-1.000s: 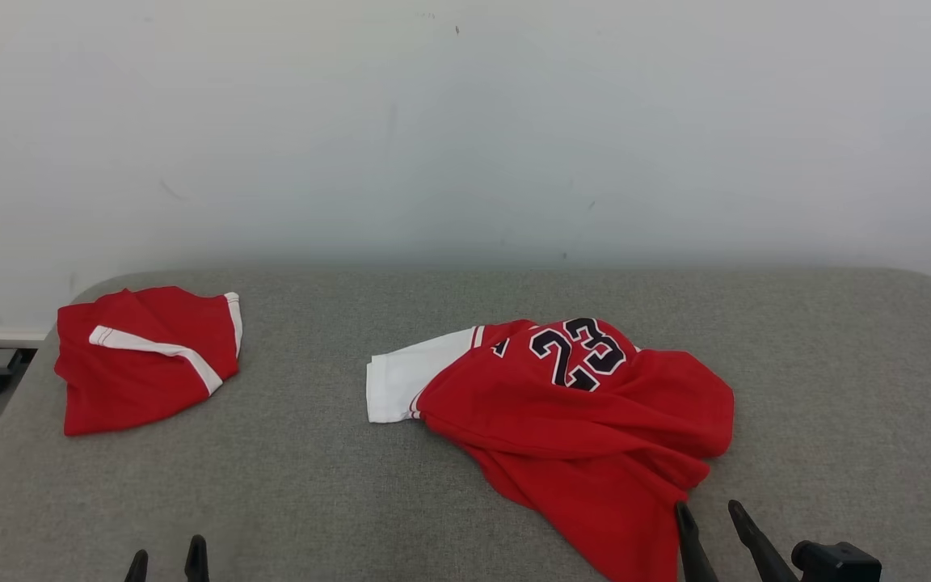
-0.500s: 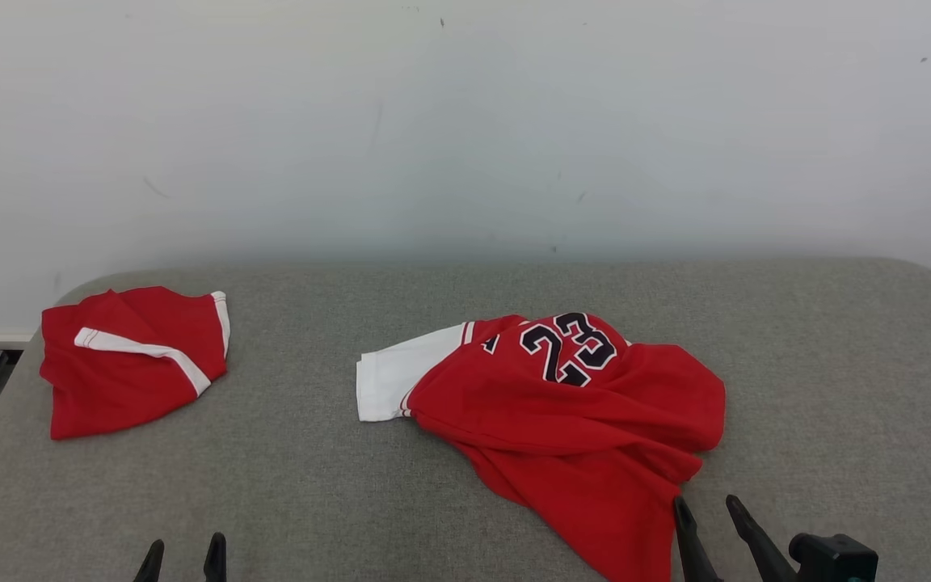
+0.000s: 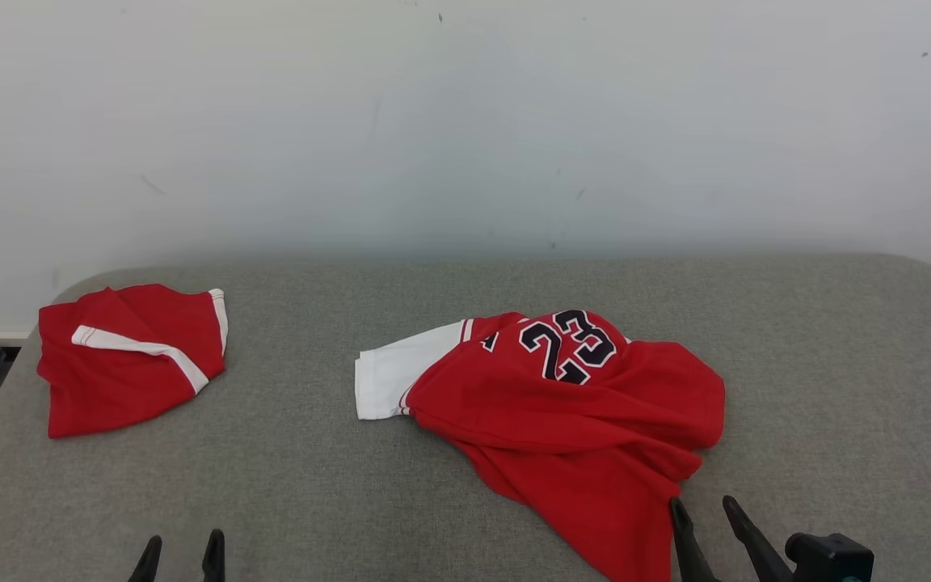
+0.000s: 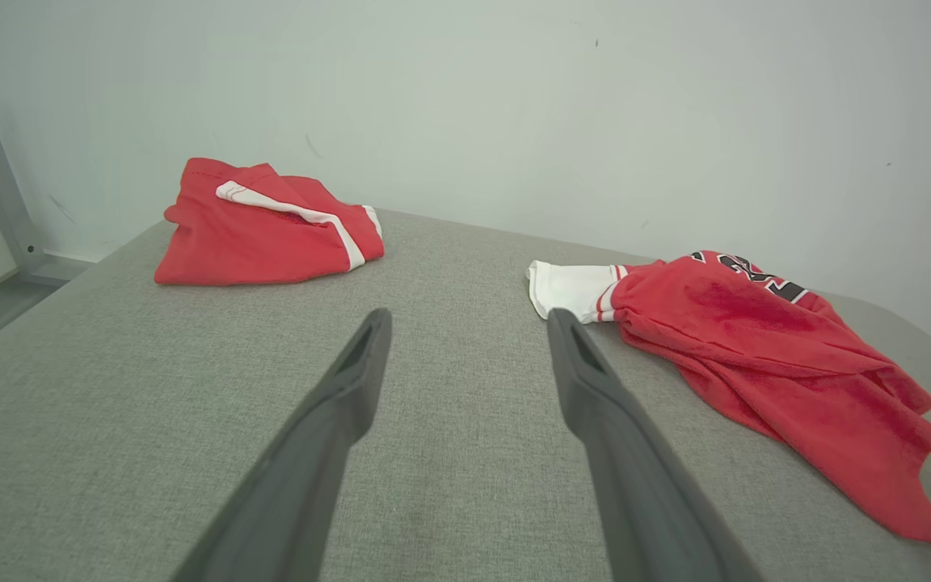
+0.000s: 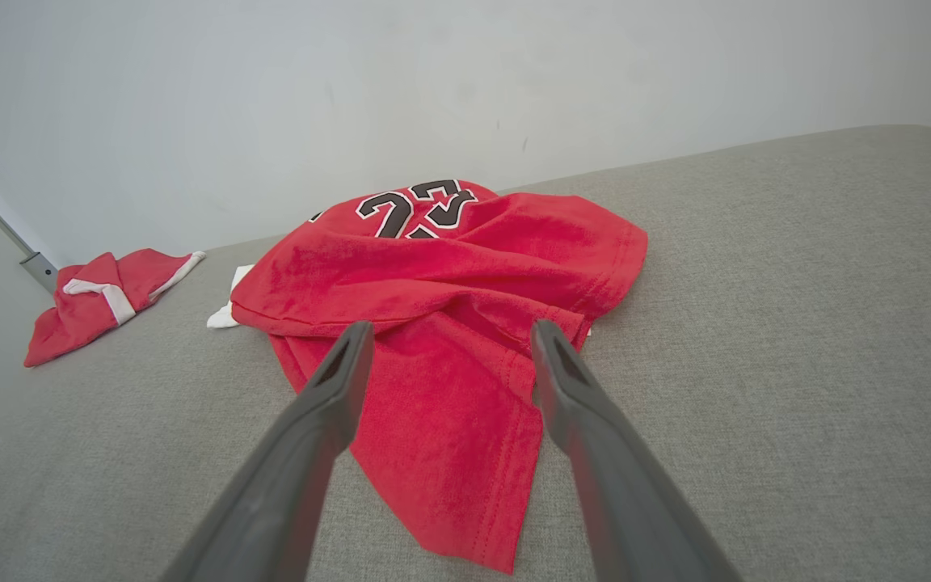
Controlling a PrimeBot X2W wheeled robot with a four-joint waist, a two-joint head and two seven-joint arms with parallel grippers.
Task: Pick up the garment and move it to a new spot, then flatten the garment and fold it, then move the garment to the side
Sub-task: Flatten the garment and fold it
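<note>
1. The left gripper (image 3: pixel 183 537) sits low at the near left of the table, its two dark fingers pointing away toward the wall. They are spread wide with nothing between them, and bare grey cloth lies ahead of them.
2. The right gripper (image 3: pixel 703 503) is at the near right, also splayed wide and holding nothing. Its fingertips reach the near tail of the jersey. From the wrist the two fingers straddle that tail, but I cannot tell whether they touch the fabric.
3. The red jersey (image 3: pixel 579 412) lies crumpled just right of centre. Its number 23 is up on the far side, a white sleeve (image 3: pixel 393 376) sticks out to the left, and a loose tail trails toward the near edge.
4. A second red garment (image 3: pixel 126 360) with a white stripe lies folded at the far left, close to the table's left edge and well apart from the jersey.
5. The grey table (image 3: pixel 312 469) has a broad bare stretch between the two garments, and another to the right of the jersey out to the rounded far right corner. A bare strip also runs along the white wall (image 3: pixel 465 121).
</note>
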